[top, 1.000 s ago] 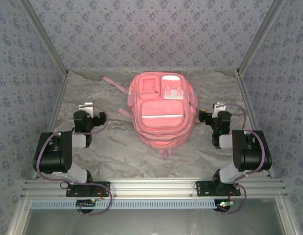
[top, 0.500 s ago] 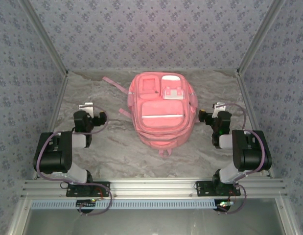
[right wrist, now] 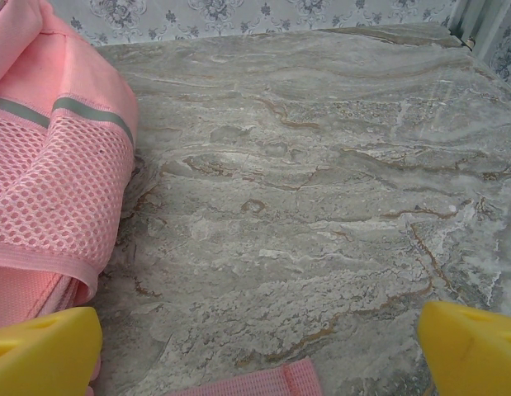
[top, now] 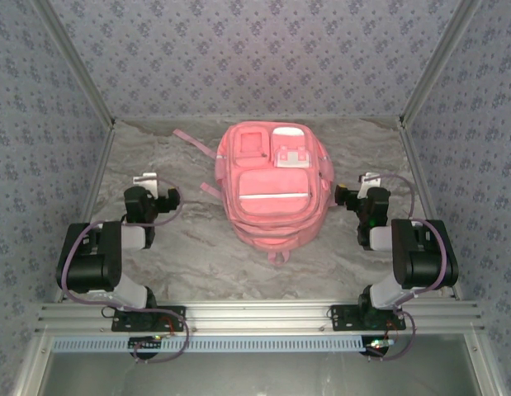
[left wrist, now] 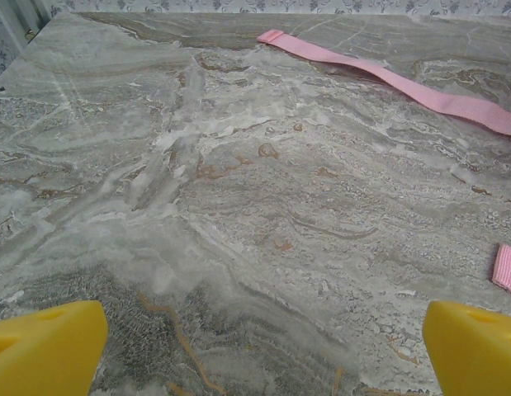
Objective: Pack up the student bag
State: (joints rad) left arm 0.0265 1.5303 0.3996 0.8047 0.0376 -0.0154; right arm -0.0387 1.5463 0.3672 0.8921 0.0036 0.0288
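Observation:
The student bag [top: 273,186] lies flat in the middle of the marble table, a large pink backpack with front pockets, white patches and a pale stripe. Its mesh side pocket [right wrist: 49,206] fills the left of the right wrist view. A pink strap [left wrist: 387,78] trails across the far table in the left wrist view. My left gripper [top: 154,183] rests left of the bag, open, yellow fingertips [left wrist: 44,346] wide apart over bare marble. On the bag's right my right gripper [top: 361,188] hangs open too, its fingertips [right wrist: 470,346] spread with nothing between them.
The grey marble table [top: 197,247] is walled by patterned panels on three sides, with metal posts at the back corners. A short pink strap end [right wrist: 263,384] lies near the right gripper. Another strap end [left wrist: 507,268] shows at the right edge of the left wrist view.

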